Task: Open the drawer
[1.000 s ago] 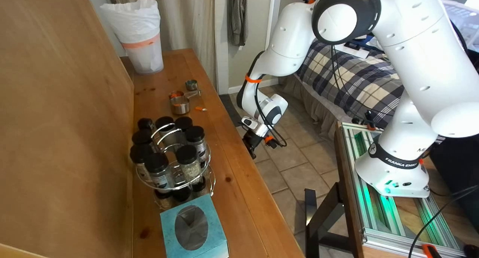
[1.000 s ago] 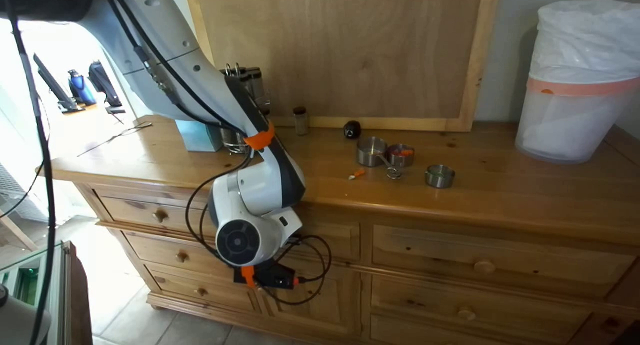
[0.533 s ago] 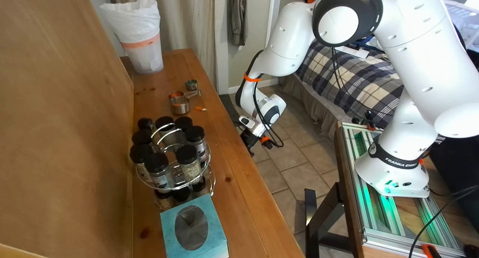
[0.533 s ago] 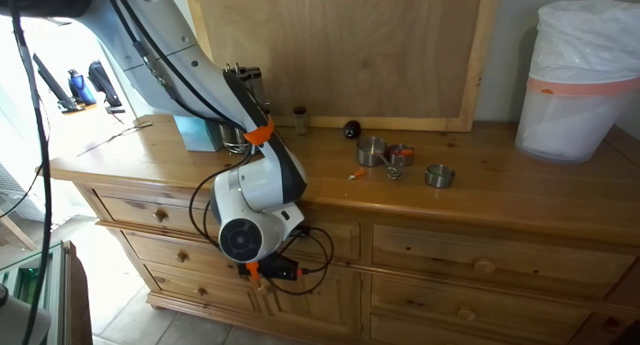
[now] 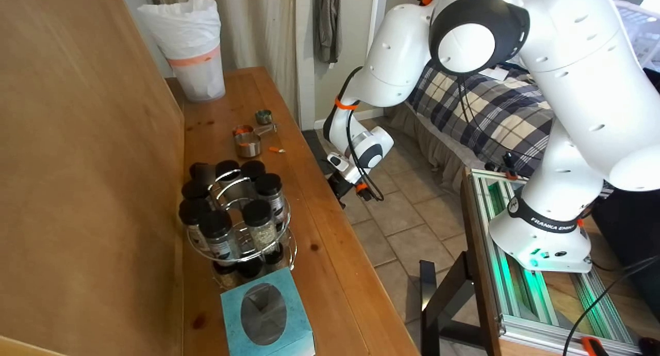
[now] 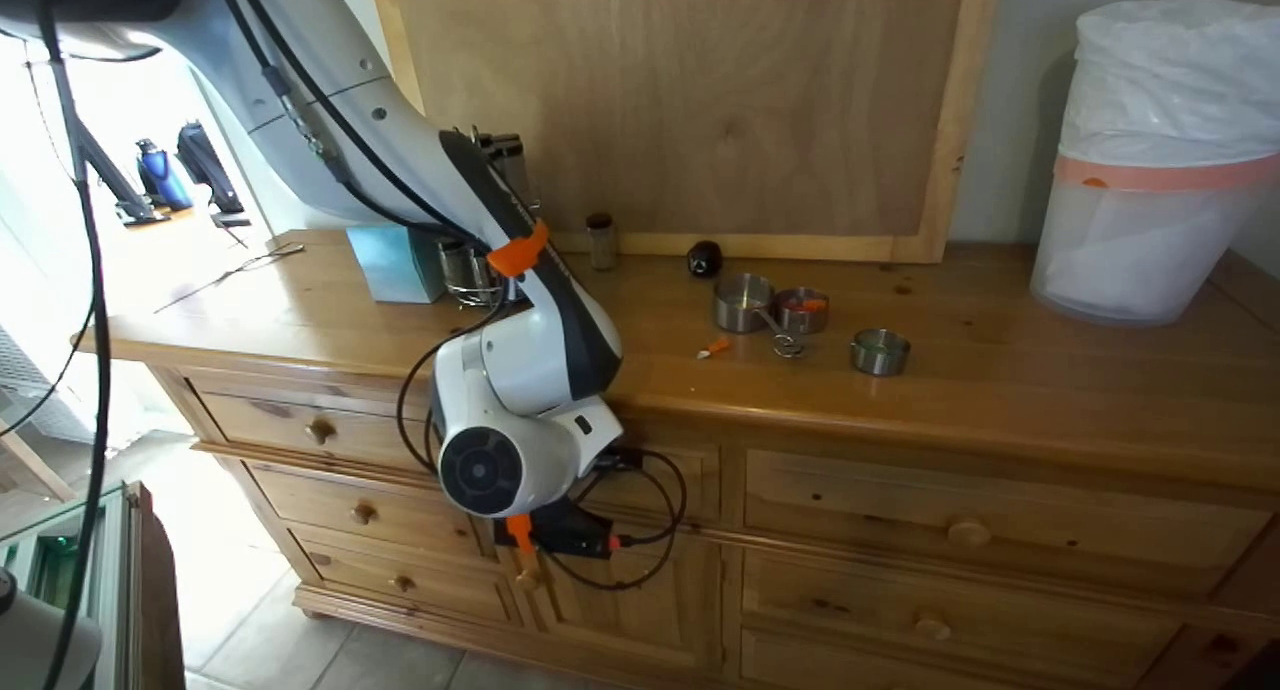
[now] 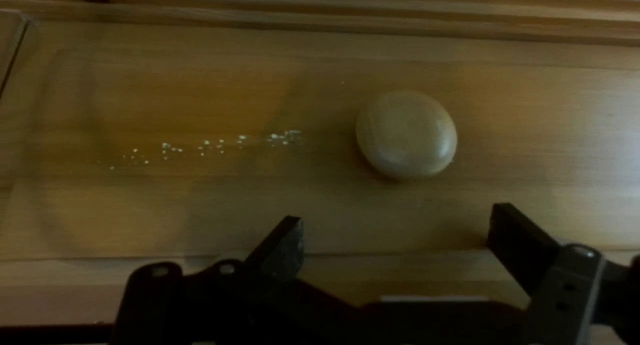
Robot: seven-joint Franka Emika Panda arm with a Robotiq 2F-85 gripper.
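Note:
The drawer (image 7: 235,102) fills most of the wrist view as a light brown wooden front with a round pale knob (image 7: 406,135). In an exterior view the drawer (image 6: 685,480) is partly covered by my wrist, and no front on the dresser stands pulled out. My gripper (image 7: 398,217) is open, its black fingers (image 7: 522,250) spread wider than the knob. In the wrist view the knob appears above the gap, between the two tips sideways, and nothing is held. How far the tips are from the wood I cannot tell. The exterior views largely hide the fingers.
The dresser top (image 6: 1000,410) juts out above the drawers. On it are several metal measuring cups (image 6: 743,302), a spice rack (image 5: 252,255), a blue tissue box (image 5: 299,325) and a lined bin (image 6: 1120,270). Black cables (image 6: 683,490) loop beside my wrist. A bed (image 5: 484,108) stands behind the arm.
My hand has shifted slightly closer to the dresser and a little to the right and up along its front. The dresser and the things on it stay put.

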